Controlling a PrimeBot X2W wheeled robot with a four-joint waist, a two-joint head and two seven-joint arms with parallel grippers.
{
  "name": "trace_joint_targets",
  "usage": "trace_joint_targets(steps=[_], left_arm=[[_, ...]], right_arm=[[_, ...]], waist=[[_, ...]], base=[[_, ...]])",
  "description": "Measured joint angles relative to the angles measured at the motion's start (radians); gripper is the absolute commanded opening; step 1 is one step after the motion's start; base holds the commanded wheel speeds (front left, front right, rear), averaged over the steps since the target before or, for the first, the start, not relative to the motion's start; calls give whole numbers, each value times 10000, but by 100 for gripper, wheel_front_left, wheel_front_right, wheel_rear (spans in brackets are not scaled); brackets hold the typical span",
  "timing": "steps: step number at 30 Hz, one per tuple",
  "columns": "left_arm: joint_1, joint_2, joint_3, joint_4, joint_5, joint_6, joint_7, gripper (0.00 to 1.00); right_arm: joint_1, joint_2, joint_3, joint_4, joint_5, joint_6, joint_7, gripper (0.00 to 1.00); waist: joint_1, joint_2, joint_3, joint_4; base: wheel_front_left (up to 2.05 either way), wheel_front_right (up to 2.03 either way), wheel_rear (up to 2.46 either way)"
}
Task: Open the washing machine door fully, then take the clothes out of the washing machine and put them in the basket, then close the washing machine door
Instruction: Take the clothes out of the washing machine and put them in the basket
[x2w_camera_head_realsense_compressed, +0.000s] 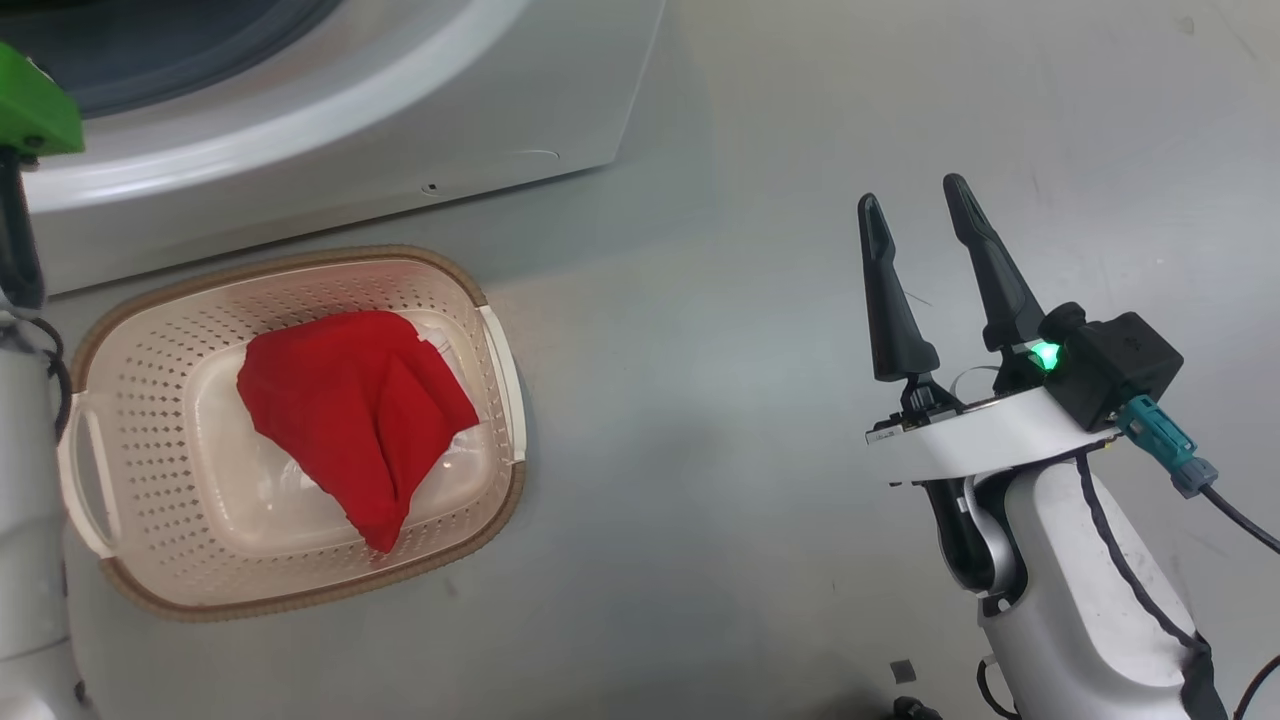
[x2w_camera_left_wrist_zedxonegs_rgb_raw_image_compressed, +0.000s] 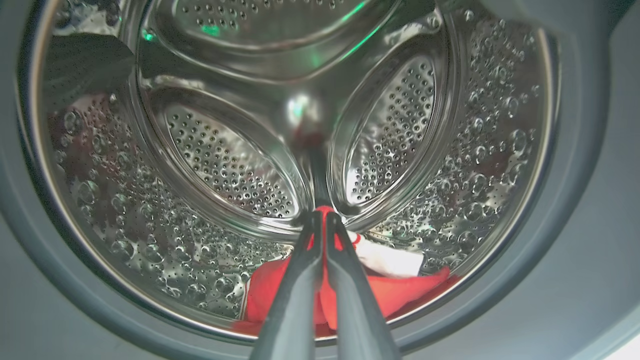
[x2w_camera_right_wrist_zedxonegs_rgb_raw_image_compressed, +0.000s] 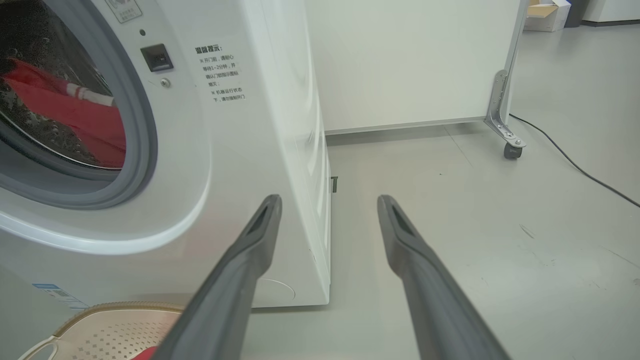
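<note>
Inside the steel drum (x2w_camera_left_wrist_zedxonegs_rgb_raw_image_compressed: 225, 165) of the washing machine (x2w_camera_head_realsense_compressed: 330, 110), my left gripper (x2w_camera_left_wrist_zedxonegs_rgb_raw_image_compressed: 322, 220) is shut on the clothes (x2w_camera_left_wrist_zedxonegs_rgb_raw_image_compressed: 390, 290), a red garment with a white patch lying at the drum's bottom. Red fabric shows between the closed fingertips. From the right wrist the same clothes (x2w_camera_right_wrist_zedxonegs_rgb_raw_image_compressed: 75, 120) show through the machine's (x2w_camera_right_wrist_zedxonegs_rgb_raw_image_compressed: 240, 150) grey-sealed opening. Another red garment (x2w_camera_head_realsense_compressed: 360, 420) lies in the cream basket (x2w_camera_head_realsense_compressed: 130, 400) on the floor before the machine. Over bare floor to the right, my right gripper (x2w_camera_head_realsense_compressed: 920, 215) stands open with nothing in it. The washing machine door is out of view.
Grey floor spreads to the right of the machine and basket. A white partition panel (x2w_camera_right_wrist_zedxonegs_rgb_raw_image_compressed: 410, 60) on a castor foot (x2w_camera_right_wrist_zedxonegs_rgb_raw_image_compressed: 512, 150) stands behind, with a black cable (x2w_camera_right_wrist_zedxonegs_rgb_raw_image_compressed: 575, 165) running along the floor. The basket's corner (x2w_camera_right_wrist_zedxonegs_rgb_raw_image_compressed: 110, 325) shows at the lower left of the right wrist view.
</note>
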Motion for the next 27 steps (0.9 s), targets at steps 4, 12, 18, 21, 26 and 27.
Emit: trace_joint_targets(steps=[4, 12, 18, 21, 26, 27], left_arm=[[473, -278, 29, -297, -15, 33, -667, 0], [1403, -729, 8, -777, -61, 54, -1760, 0], [2121, -825, 0, -1321, 4, 123, -2322, 0], [2396, -857, -36, -1626, 107, 128, -2406, 0], [2926, -884, -79, -2063, 222, 130, -2418, 0], [3042, -890, -82, -2157, 236, 132, -2420, 0]], right_arm=[[174, -2, -61, 67, -92, 2, 0, 100], [579, -2, -105, 257, -322, 15, 0, 100], [963, 0, -86, 439, -430, 63, 0, 100], [1129, 0, -58, 525, -481, 92, 0, 100], [1477, 0, -2, 650, -483, 92, 0, 100], [1570, 0, 2, 667, -483, 92, 0, 100]], waist=[[1, 0, -305, 207], [0, 0, -1004, 568], [0, 0, -1712, 791], [0, 0, -2032, 857], [0, 0, -2581, 929], [0, 0, -2689, 940]], base=[[0, 0, 0], [0, 0, 0], [0, 0, 0], [0, 0, 0], [0, 0, 0], [0, 0, 0]])
